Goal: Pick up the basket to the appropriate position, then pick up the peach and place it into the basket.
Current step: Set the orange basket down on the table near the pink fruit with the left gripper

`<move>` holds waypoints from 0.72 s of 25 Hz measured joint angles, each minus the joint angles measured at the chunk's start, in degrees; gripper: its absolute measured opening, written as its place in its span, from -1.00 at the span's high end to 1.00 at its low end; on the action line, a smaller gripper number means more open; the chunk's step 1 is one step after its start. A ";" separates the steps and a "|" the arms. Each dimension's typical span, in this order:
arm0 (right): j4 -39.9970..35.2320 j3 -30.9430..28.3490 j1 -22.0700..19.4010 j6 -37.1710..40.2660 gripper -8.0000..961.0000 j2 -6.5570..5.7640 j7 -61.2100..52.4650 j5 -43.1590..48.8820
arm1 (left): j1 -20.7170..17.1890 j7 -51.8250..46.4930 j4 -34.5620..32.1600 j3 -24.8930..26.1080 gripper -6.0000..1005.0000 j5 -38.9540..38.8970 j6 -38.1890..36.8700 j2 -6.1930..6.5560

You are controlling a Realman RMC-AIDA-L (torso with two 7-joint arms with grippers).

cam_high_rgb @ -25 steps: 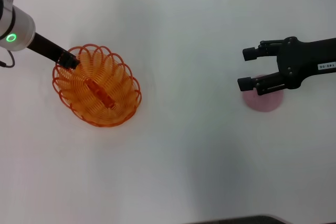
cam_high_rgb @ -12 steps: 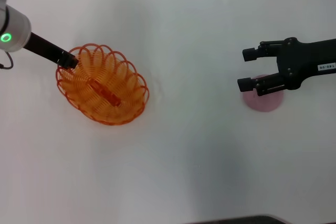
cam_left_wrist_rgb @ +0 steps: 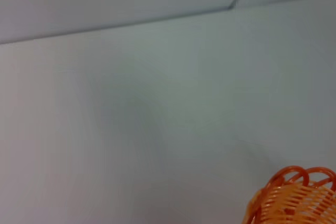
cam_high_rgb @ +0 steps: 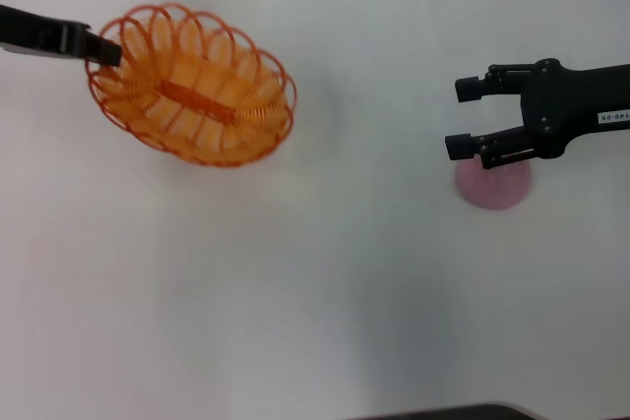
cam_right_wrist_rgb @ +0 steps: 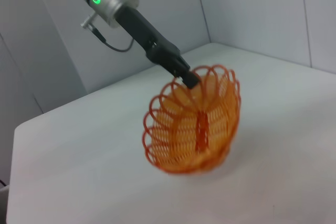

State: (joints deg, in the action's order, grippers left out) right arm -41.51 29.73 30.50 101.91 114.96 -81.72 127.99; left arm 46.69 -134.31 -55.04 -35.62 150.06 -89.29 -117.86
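The orange wire basket (cam_high_rgb: 192, 86) hangs tilted above the white table at the upper left, held by its rim. My left gripper (cam_high_rgb: 103, 49) is shut on that rim at the basket's left end. The right wrist view shows the basket (cam_right_wrist_rgb: 191, 124) lifted and tipped, with the left gripper (cam_right_wrist_rgb: 188, 78) clamped on its top edge. A corner of the basket (cam_left_wrist_rgb: 294, 198) shows in the left wrist view. The pink peach (cam_high_rgb: 492, 184) lies on the table at the right. My right gripper (cam_high_rgb: 461, 118) is open and empty, hovering just over the peach's upper left side.
The white table (cam_high_rgb: 325, 272) is bare around both things. Grey walls (cam_right_wrist_rgb: 252, 9) stand behind the table's far edges in the wrist views.
My left gripper has lifted the basket off the table and carried it straight up, tilting it. The right gripper and the peach have stayed in place.
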 joint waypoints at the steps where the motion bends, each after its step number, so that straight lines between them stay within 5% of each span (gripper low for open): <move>1: 0.00 -0.01 0.00 -0.05 -0.96 0.00 0.16 -0.03 | -0.16 -0.60 -0.37 0.49 0.86 -0.21 -0.44 0.20; 13: -0.02 -0.03 0.52 -0.57 -0.96 0.00 1.66 -0.75 | -2.97 -6.60 -3.30 0.69 0.87 -0.37 -1.02 -0.42; 16: -0.04 -0.03 0.29 -1.36 -0.96 0.00 2.70 -1.23 | -3.84 -9.86 -3.92 0.49 0.88 -0.21 0.07 -1.19; 18: -0.03 -0.03 0.19 -2.06 -0.96 0.00 3.52 -1.36 | -5.50 -15.10 -6.48 0.01 0.88 0.14 2.48 -2.94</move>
State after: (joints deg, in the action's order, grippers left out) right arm -41.55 29.71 30.68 99.86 114.96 -78.20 126.64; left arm 41.19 -149.41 -61.52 -35.61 150.20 -86.82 -120.80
